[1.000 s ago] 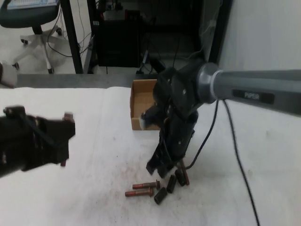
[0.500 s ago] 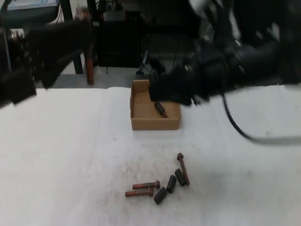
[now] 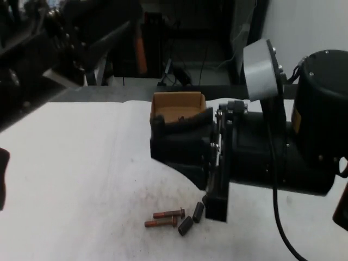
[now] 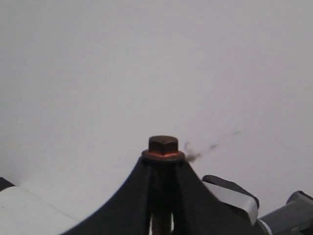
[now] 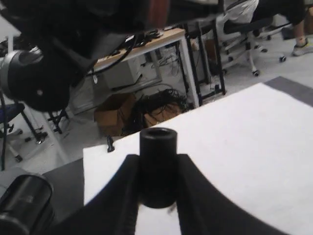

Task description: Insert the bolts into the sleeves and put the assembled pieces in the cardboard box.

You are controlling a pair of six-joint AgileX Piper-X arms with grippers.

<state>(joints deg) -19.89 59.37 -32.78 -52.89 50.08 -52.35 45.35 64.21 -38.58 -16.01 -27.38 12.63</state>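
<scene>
Your left gripper (image 4: 163,162) is clamped on a bolt (image 4: 163,145); your right gripper (image 5: 157,161) grips a sleeve (image 5: 157,142), seemingly above the desk (image 5: 254,147).

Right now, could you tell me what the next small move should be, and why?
Probably line the bolt up with the open bore of the sleeve: the left gripper is shut on the bolt, the right gripper on the sleeve, and they are not yet joined.

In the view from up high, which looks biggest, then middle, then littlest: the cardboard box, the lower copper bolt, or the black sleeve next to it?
1. cardboard box: biggest, even partly hidden behind an arm.
2. lower bolt.
3. sleeve: shorter than the bolt. They lie side by side, so that comparison is fair.
</scene>
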